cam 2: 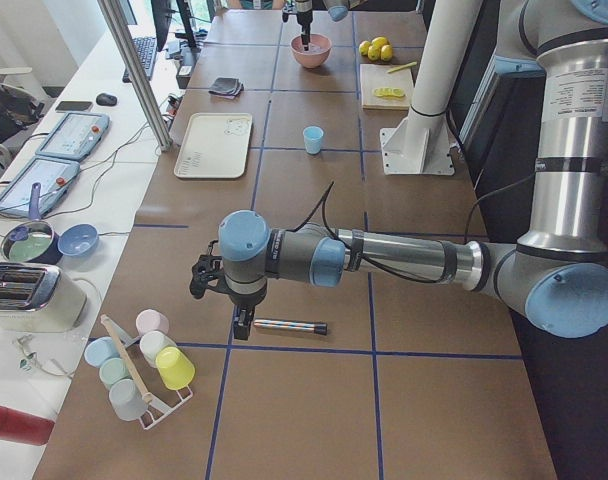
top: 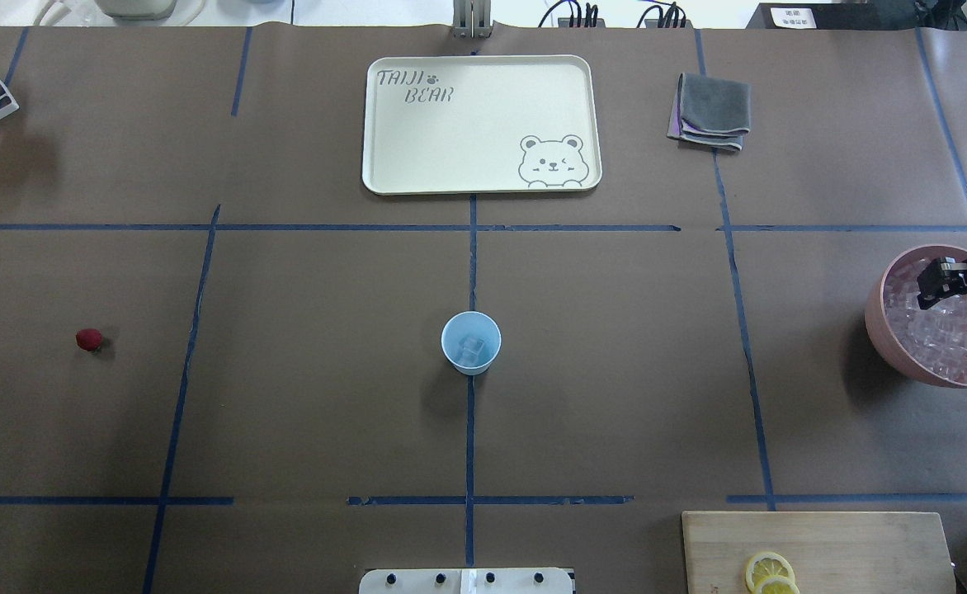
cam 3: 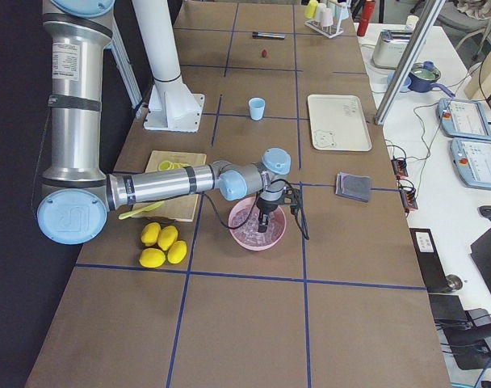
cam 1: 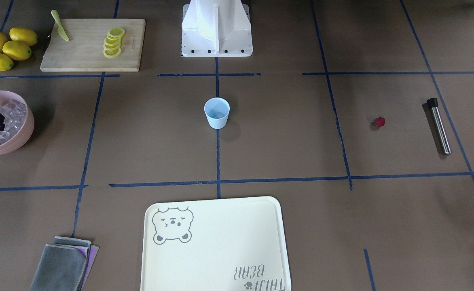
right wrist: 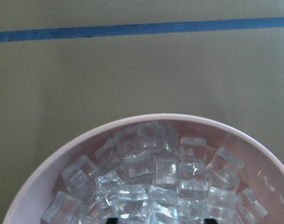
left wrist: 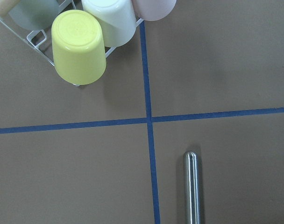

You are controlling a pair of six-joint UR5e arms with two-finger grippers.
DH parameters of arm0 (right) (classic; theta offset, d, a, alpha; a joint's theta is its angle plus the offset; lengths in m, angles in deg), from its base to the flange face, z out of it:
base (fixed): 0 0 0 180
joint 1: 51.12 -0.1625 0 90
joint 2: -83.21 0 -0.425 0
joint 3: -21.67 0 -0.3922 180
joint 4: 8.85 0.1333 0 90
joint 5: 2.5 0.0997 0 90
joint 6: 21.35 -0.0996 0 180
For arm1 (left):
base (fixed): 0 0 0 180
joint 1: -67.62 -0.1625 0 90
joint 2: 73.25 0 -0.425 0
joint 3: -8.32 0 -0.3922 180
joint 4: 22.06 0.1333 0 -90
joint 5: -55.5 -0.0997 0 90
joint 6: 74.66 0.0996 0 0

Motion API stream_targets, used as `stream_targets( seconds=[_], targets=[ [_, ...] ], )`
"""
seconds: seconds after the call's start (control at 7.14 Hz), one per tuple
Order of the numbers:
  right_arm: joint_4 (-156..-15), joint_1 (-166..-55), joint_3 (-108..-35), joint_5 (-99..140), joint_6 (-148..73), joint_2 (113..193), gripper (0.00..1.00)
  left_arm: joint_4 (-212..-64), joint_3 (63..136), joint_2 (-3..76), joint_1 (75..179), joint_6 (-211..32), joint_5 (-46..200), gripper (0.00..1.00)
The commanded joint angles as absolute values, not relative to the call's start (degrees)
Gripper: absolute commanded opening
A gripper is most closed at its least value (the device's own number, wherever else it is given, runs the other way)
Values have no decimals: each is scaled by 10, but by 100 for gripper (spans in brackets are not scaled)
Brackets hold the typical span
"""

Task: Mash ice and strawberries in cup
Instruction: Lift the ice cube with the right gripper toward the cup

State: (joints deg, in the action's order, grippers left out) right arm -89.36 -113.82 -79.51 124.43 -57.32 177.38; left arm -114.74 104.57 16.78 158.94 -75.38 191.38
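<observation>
My right end effector (top: 956,287) sits released over the small clear ice cubes (right wrist: 156,172) in the round pink plastic bowl (right wrist: 44,177). The pale blue plastic cup (top: 470,342) stands well away from it; left end effector (cam 2: 219,285), above the table near the metal rod, open or closed I can't tell.

Counter (cam 1: 285,133) was covered in matt brown paper, with lines of smooth blue tape (cam 1: 217,161). Cup (cam 1: 216,113) was pale blue plastic, smooth, matt. Ice (right wrist: 156,182) was clear, glassy, glossy. Bowl (top: 878,330) was pink plastic, smooth, low sheen. Rod (cam 1: 440,128) was brushed metal with a matt black cap. Cutting board (cam 1: 87,48) was pale wood, faint grain. Tray (cam 1: 221,242) was cream plastic, smooth. Cloth (top: 713,107) was grey fabric, soft-looking. Lemons (cam 1: 16,49) had yellow skin with a slight shine.
</observation>
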Motion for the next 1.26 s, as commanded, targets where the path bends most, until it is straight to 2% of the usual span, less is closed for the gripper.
stream_targets(
  seconds=[0.0, 0.14, 0.42, 0.56, 0.7, 1.12],
  targets=[
    [-894, -1139, -793, 1244, -573, 1771, 66, -1145, 1050, 168, 1589, -754, 1914, 100],
    [-894, -1139, -794, 1245, -571, 1772, 42, -1145, 1052, 168, 1589, -754, 1914, 100],
    [-894, -1140, -794, 1247, -572, 1772, 8, -1145, 1052, 168, 1591, -754, 1914, 100],
    [-894, -1140, -798, 1248, -572, 1772, 0, -1145, 1053, 168, 1591, -754, 1914, 100],
    [-893, -1140, -811, 1249, -571, 1772, 0, -1145, 1053, 167, 1591, -754, 1914, 100],
    [-908, -1163, -933, 1252, -576, 1794, 0, -1145, 1052, 162, 1591, -754, 1914, 100]
  ],
)
